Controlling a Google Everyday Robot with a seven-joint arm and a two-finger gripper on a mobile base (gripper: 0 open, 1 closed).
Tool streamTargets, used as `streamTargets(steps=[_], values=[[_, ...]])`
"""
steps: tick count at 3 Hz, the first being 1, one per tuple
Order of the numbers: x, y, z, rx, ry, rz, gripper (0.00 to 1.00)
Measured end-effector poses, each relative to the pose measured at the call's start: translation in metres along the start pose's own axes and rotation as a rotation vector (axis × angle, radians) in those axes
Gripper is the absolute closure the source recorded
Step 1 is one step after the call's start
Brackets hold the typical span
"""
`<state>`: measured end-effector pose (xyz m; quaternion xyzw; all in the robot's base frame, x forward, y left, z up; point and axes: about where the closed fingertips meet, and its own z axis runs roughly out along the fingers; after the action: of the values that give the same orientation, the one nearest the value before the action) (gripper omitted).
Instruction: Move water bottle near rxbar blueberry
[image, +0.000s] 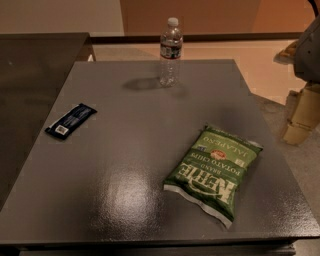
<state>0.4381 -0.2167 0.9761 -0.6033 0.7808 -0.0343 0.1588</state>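
Note:
The water bottle (171, 52) stands upright near the far edge of the grey table (125, 165), clear with a white cap and a dark label band. The rxbar blueberry (71, 120) lies flat near the table's left edge, a dark blue wrapper with a white square at its near end. The bottle and the bar are far apart. My gripper (299, 122) hangs off the table's right side, at the right edge of the view, well away from both and holding nothing that I can see.
A green Kettle jalapeño chip bag (214, 172) lies flat on the near right part of the table. A darker counter (30, 75) adjoins the table on the left. Floor and a wall lie beyond the far edge.

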Motion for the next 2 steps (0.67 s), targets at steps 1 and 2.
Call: streamTargets(steps=[1, 2], values=[[0.0, 0.0, 0.0, 0.0, 0.0, 0.0, 0.0], [-0.004, -0.012, 0.005, 0.024, -0.002, 0.046, 0.0]])
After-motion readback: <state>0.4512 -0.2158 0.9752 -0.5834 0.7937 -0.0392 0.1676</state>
